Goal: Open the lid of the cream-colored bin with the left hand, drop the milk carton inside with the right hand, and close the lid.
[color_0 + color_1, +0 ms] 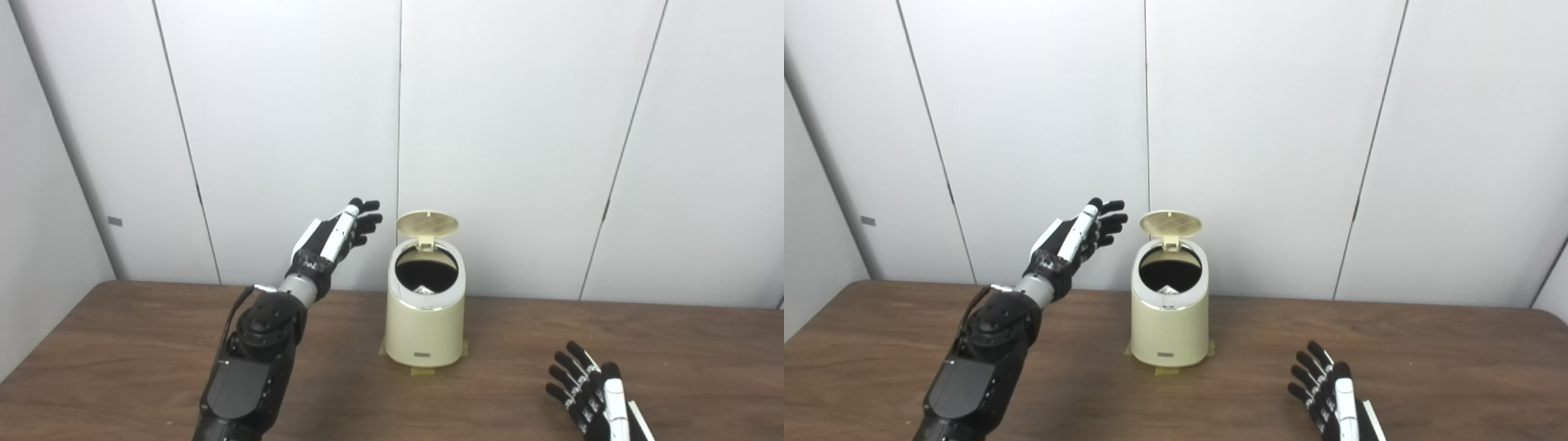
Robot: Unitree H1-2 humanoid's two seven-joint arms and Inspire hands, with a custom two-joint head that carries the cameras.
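1. At roughly nine o'clock from the raised lid (427, 223), the left hand (335, 240) is held in the air with its fingers (366, 222) spread and slightly curled; nothing is gripped, and the lid is not touched.
2. That height beside the lid is judged to suit the one step left: pushing the lid down.
3. At five o'clock from the cream-colored bin (424, 318), the right hand (589, 392) is held low over the table (122, 343), fingers spread and empty, well apart from the bin; it is judged to be parked clear of the left hand's work.
4. Inside the dark opening, a pale corner is seen at the bottom, taken to be the milk carton (424, 288); so the drop is judged done.
5. The bin is kept in place by strips of tape (422, 370) at its base, presumably so that it is not shifted by lid presses.
6. Most of the carton is hidden by the bin wall, and the right hand's wrist is cut off by the bottom edge. Whether the right hand rests on the table cannot be told.
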